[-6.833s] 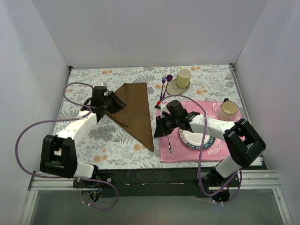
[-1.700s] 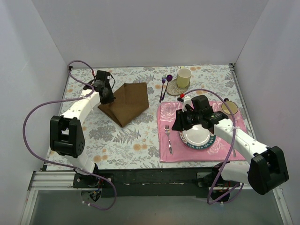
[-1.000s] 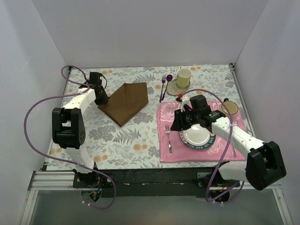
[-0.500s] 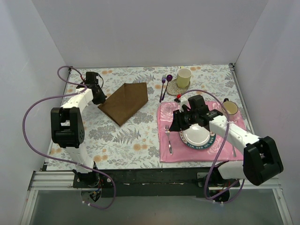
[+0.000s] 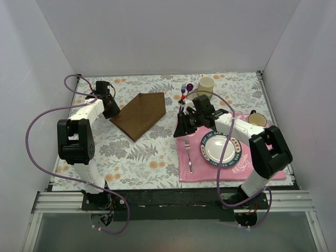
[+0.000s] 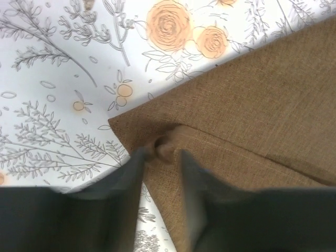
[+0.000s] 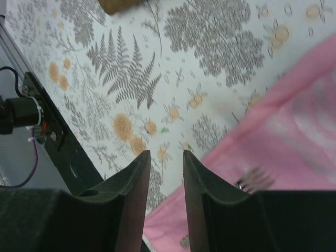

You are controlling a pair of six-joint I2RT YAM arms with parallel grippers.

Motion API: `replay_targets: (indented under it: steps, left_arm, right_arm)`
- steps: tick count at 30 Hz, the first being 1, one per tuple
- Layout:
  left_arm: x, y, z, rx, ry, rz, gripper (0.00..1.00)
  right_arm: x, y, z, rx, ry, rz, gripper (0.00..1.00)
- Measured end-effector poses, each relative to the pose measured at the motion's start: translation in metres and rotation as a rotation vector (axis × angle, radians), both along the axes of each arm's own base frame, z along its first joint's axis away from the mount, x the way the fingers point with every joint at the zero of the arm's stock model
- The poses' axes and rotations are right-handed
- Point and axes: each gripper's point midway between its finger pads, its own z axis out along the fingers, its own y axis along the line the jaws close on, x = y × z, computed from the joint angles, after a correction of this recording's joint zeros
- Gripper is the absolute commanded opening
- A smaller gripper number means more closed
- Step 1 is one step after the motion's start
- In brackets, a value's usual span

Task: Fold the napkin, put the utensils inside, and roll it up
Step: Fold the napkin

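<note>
Where the floral bench (image 5: 136, 157) opens out left of centre, the napkin (image 5: 142, 113) lies flat as a folded brown shape with layered edges. Its long axis runs diagonally from the far right corner to a blunt point at the near left. It carries no print, and it sits well apart from the pink mat (image 5: 262, 170).

The left gripper (image 6: 163, 153) is at the napkin's left corner. Its fingers are drawn close together, with a small raised ruck of cloth loose between the tips. The left wrist view shows a folded edge crossing the cloth just beyond that ruck.

The right gripper (image 7: 166, 155) is above the mat's left edge. Its fingers stand a narrow gap apart and hold nothing. Below it, the right wrist view shows bench, the mat edge and the tines of a fork (image 5: 188, 152), which lies on the mat with its tines toward the far side.

A plate (image 5: 219, 149) sits on the mat just right of the fork. Any marks on its dark rim band are too small to read. Purple cutlery (image 5: 183, 90), a pale cup (image 5: 206, 84) and a mug (image 5: 257, 119) lie farther off.
</note>
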Motion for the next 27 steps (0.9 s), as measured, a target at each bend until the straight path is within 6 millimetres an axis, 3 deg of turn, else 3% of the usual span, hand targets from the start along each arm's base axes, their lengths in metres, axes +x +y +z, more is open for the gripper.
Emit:
replay_targets:
  steps: [1,2,5,7,8,9,11,13,15,18,21,27]
  left_arm:
    - [0.000,0.002,0.000,0.008,0.001,0.005,0.47]
    - [-0.001,0.004,0.001,0.018,0.000,0.015,0.66]
    - [-0.004,0.013,0.011,0.055,-0.011,0.052,0.69]
    - [-0.006,0.015,0.026,0.065,-0.043,0.073,0.60]
    - [-0.006,0.015,0.036,0.061,-0.071,0.074,0.51]
    - [-0.007,0.013,0.048,0.047,-0.101,0.074,0.34]
    - [-0.007,0.003,0.067,-0.008,-0.158,0.059,0.23]
    - [-0.006,-0.013,0.073,-0.079,-0.202,0.024,0.11]
    - [-0.011,-0.030,0.061,-0.164,-0.197,-0.012,0.07]
    - [-0.026,-0.050,0.023,-0.261,-0.105,-0.037,0.05]
    - [-0.036,-0.061,-0.002,-0.314,-0.032,-0.047,0.04]
    - [-0.044,-0.070,-0.005,-0.364,-0.032,-0.067,0.09]
  right_arm:
    - [0.006,0.009,0.002,0.018,0.000,0.004,0.40]
    - [0.010,0.019,0.004,0.035,-0.001,0.013,0.42]
    - [0.024,0.046,0.001,0.069,-0.007,0.028,0.43]
    - [0.033,0.066,-0.006,0.082,0.006,0.037,0.42]
    - [0.036,0.075,-0.011,0.086,0.016,0.036,0.41]
    - [0.038,0.081,-0.017,0.087,0.026,0.037,0.40]
    - [0.042,0.093,-0.028,0.086,0.045,0.029,0.35]
    - [0.045,0.101,-0.036,0.086,0.060,0.021,0.26]
    - [0.051,0.109,-0.040,0.093,0.068,0.009,0.22]
    - [0.069,0.124,-0.036,0.125,0.055,-0.005,0.20]
    - [0.077,0.131,-0.031,0.156,0.040,-0.017,0.20]
    - [0.105,0.155,-0.016,0.209,0.008,-0.023,0.21]
